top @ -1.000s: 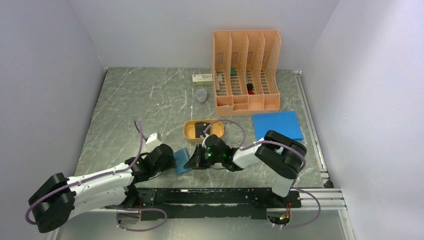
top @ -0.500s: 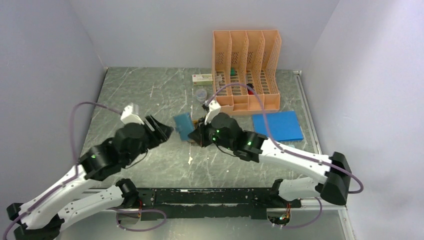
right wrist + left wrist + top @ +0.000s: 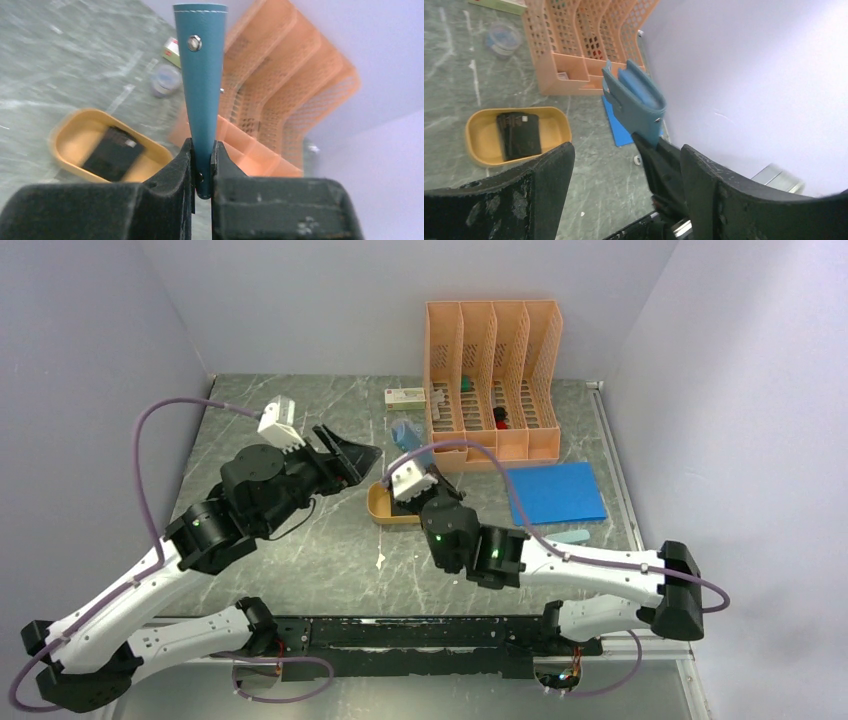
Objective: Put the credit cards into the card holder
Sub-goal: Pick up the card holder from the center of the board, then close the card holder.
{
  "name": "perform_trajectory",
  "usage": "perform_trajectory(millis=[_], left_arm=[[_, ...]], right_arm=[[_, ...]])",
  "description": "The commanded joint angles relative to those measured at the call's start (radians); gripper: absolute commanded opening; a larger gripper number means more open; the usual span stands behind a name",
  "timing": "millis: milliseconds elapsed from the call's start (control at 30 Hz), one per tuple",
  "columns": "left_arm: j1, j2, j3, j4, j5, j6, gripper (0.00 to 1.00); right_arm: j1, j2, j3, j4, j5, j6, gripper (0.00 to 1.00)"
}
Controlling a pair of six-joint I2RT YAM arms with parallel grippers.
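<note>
The teal card holder (image 3: 405, 435) hangs in the air above the back edge of the orange oval tray (image 3: 380, 506), folded and standing on edge. My right gripper (image 3: 407, 460) is shut on its lower edge; the right wrist view shows the card holder (image 3: 202, 75) pinched between both fingers of the right gripper (image 3: 202, 170). Dark credit cards (image 3: 519, 134) lie stacked in the tray (image 3: 479, 145); the right wrist view shows the cards (image 3: 112, 152) too. My left gripper (image 3: 358, 454) hovers open just left of the card holder (image 3: 636, 102), with nothing between the fingers of the left gripper (image 3: 624, 175).
An orange mesh file organizer (image 3: 492, 380) stands at the back, right behind the card holder. A flat bright-blue sheet (image 3: 555, 490) lies to the right. A white box (image 3: 405, 396) and a small round clear container (image 3: 503, 39) sit left of the organizer.
Both arms rose from the table's front toward the back. The left gripper opened and let go of the card holder, which the right gripper now holds alone above the tray.
</note>
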Motion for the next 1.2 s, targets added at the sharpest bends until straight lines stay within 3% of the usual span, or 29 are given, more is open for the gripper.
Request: perform_trajectory(millis=[0,100,233,567,833,1000,1167], left_arm=[[0.005,0.006,-0.024,0.195,0.101,0.041,0.82],[0.005,0.0,-0.033,0.232,0.12,0.047,0.83],[0.004,-0.011,-0.052,0.27,0.153,0.048,0.84],[0.004,-0.01,-0.163,0.385,0.347,0.043,0.87],[0.005,0.005,-0.162,0.376,0.37,0.036,0.87],[0.005,0.0,-0.175,0.335,0.325,0.012,0.82],[0.005,0.005,-0.192,0.33,0.31,-0.007,0.71]], right_arm=[[0.063,-0.014,-0.179,0.657,0.248,-0.668,0.0],[0.107,-0.021,-0.299,1.024,0.205,-0.977,0.0],[0.166,-0.029,-0.379,1.241,0.157,-1.192,0.0],[0.237,0.084,-0.373,1.395,0.162,-1.382,0.0],[0.264,0.156,-0.341,1.5,0.155,-1.47,0.0],[0.266,0.167,-0.326,1.528,0.165,-1.491,0.0],[0.268,0.17,-0.311,1.547,0.172,-1.502,0.0]])
